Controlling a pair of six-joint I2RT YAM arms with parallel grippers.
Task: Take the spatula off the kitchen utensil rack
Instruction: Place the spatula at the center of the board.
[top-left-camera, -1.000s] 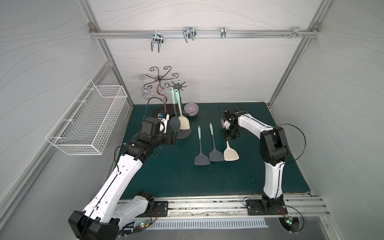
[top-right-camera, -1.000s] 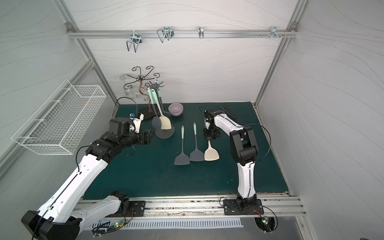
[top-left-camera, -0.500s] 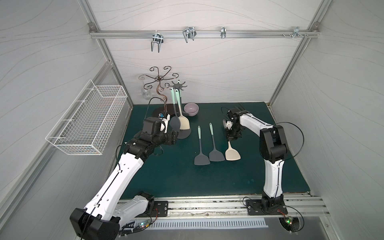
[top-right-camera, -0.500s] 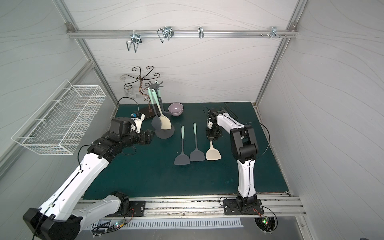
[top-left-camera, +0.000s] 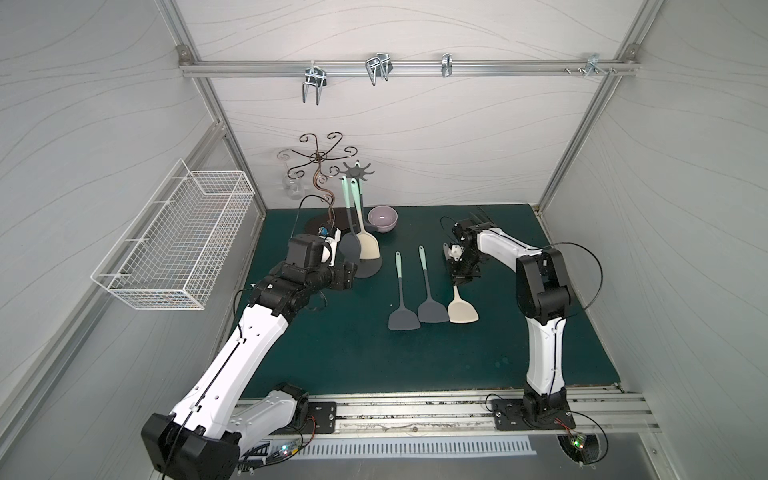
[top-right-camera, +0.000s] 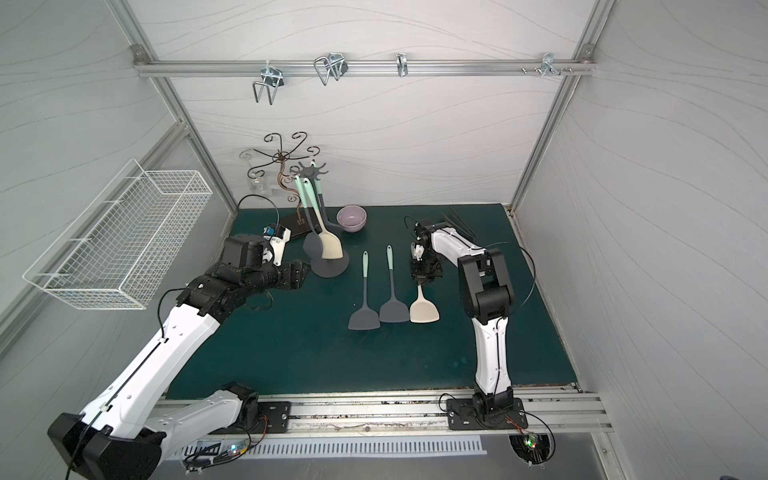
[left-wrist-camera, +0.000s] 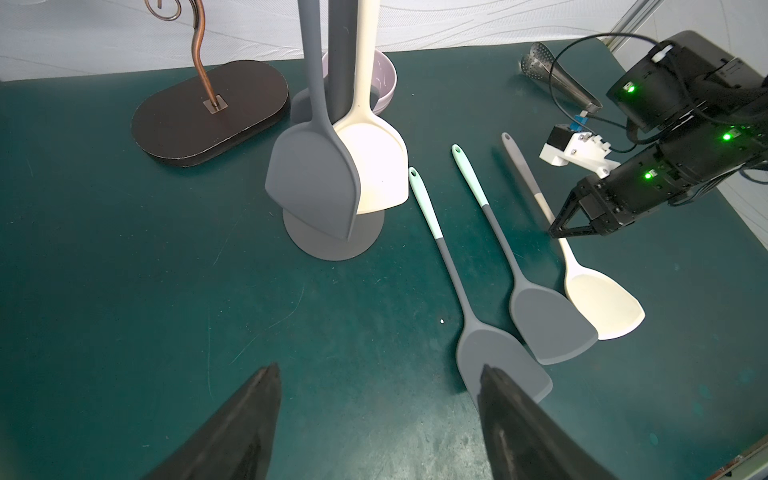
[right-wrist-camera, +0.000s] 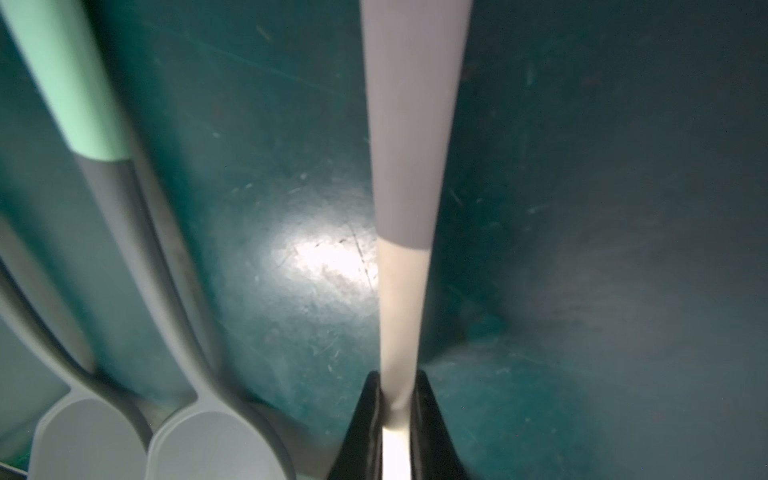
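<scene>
Cream spatula (right-wrist-camera: 401, 291) handle clamped in right pincer (right-wrist-camera: 397, 379); left pincer (left-wrist-camera: 379, 368) apart.

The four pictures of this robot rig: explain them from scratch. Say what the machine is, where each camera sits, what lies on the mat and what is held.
Two robot arms stand beside a green mat, each ending in a two-fingered gripper. Two pictures look down from overhead; the other two come from a camera on each wrist. At the back stands the kitchen utensil rack, a grey spatula and a cream spatula hanging from it, with a brown curly-wire stand and a lilac bowl nearby. Three more lie on the mat: two grey ones and a second cream spatula. The right gripper is shut on the second cream spatula's handle. The left gripper is open and empty, facing the rack.
</scene>
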